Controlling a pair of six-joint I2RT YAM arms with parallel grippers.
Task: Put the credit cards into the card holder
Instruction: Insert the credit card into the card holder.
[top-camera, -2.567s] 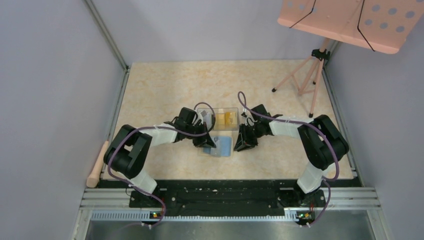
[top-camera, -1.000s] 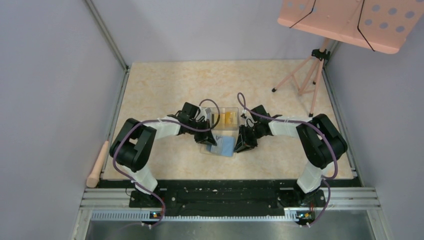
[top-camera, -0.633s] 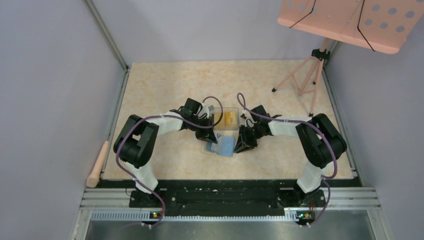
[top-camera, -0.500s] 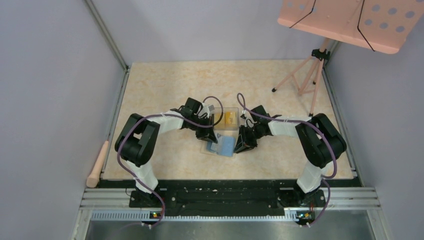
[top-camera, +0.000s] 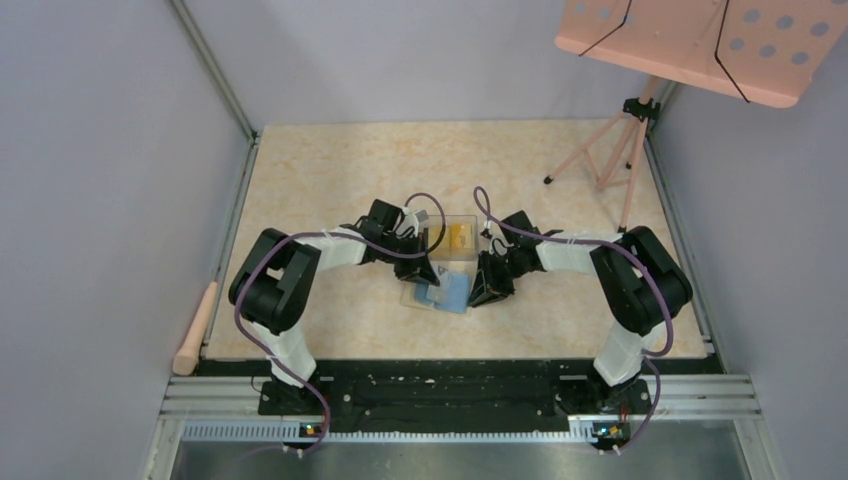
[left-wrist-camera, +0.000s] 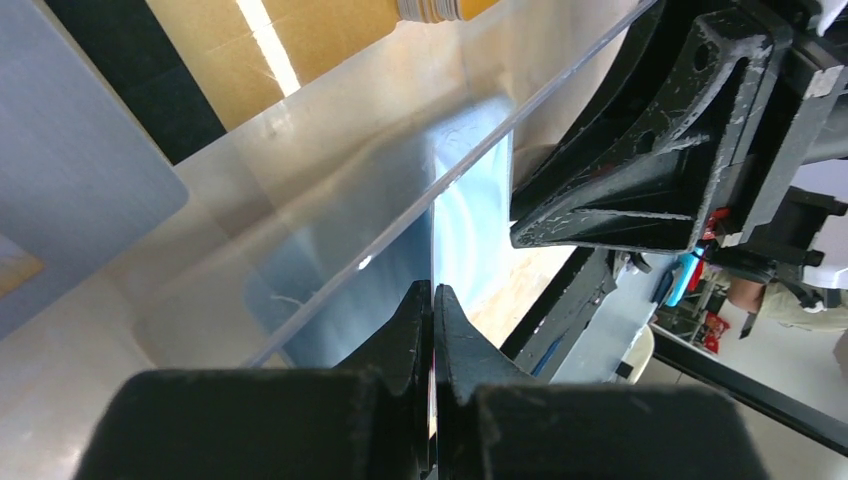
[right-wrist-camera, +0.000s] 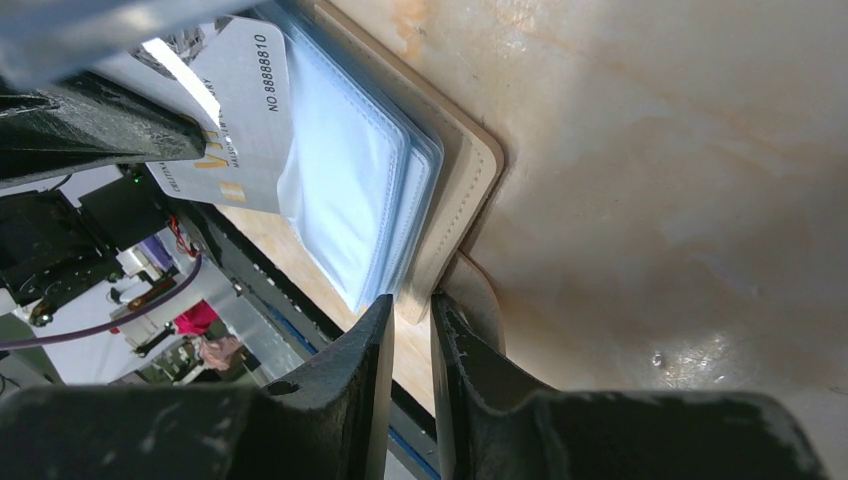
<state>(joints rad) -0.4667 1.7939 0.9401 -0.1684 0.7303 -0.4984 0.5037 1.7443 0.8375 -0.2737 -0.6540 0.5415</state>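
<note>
Roughly crosswise, the open card holder (top-camera: 455, 292) lies flat.

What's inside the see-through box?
Golden-yellow credit cards lie inside the clear box. The left arm covers the box's left end, where a grey-blue card lies.

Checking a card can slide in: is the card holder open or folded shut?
Open. The card holder lies spread, its blue sleeves exposed; right gripper pinches its edge, left gripper pinches a credit card.
</note>
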